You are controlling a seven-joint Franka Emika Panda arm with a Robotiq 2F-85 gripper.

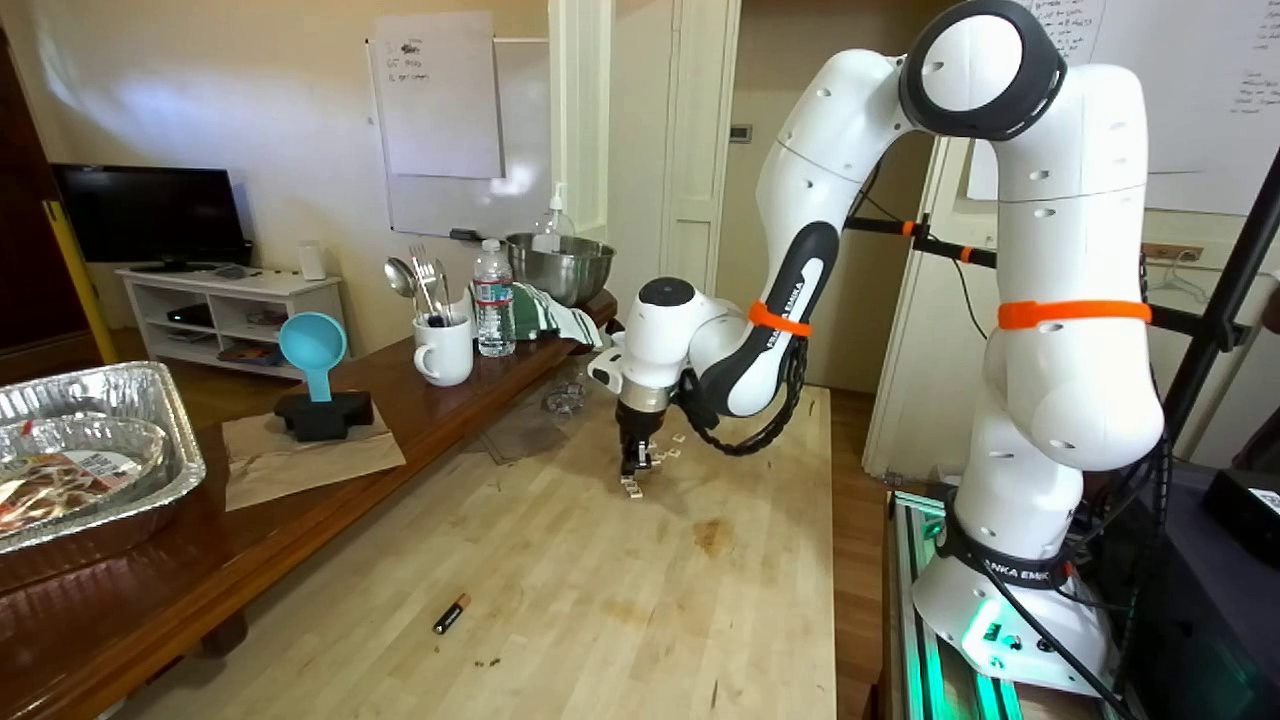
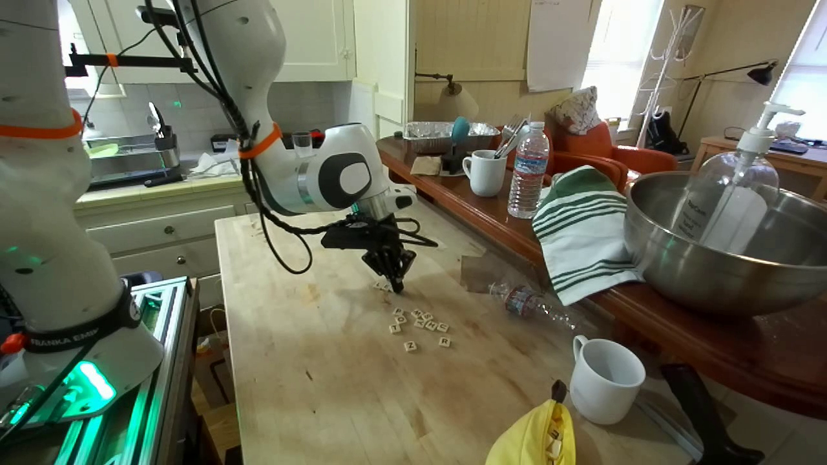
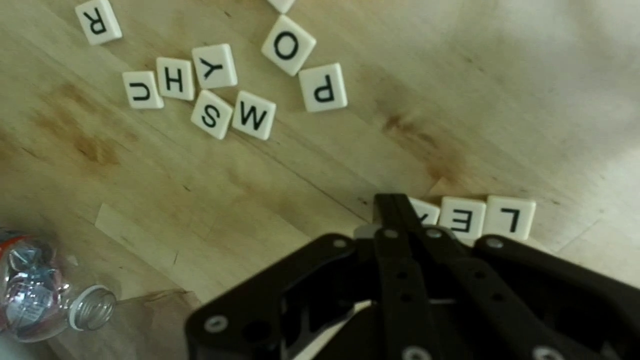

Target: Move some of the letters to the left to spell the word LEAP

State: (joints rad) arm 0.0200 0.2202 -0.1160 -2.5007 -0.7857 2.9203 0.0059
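Observation:
The letters are small white square tiles on the wooden table. In the wrist view the L tile (image 3: 509, 217) and the E tile (image 3: 463, 218) lie side by side. A tile with a partly hidden letter (image 3: 424, 210) sits beside the E, its left part behind the fingertips. The P tile (image 3: 323, 87) lies apart, near the O tile (image 3: 288, 45). My gripper (image 3: 392, 202) is shut, with its fingertips together and nothing visible between them. It points down, low at the row of tiles, in both exterior views (image 1: 632, 470) (image 2: 397, 287). Whether it touches the tile is unclear.
Loose tiles, among them H (image 3: 175, 78), S (image 3: 212, 114) and R (image 3: 98, 21), lie beyond. A plastic bottle (image 2: 533, 307) lies near the wooden ledge (image 2: 452, 187). A white mug (image 2: 607, 381) and yellow pouch (image 2: 533, 436) stand farther off. A battery (image 1: 451, 614) lies on the table.

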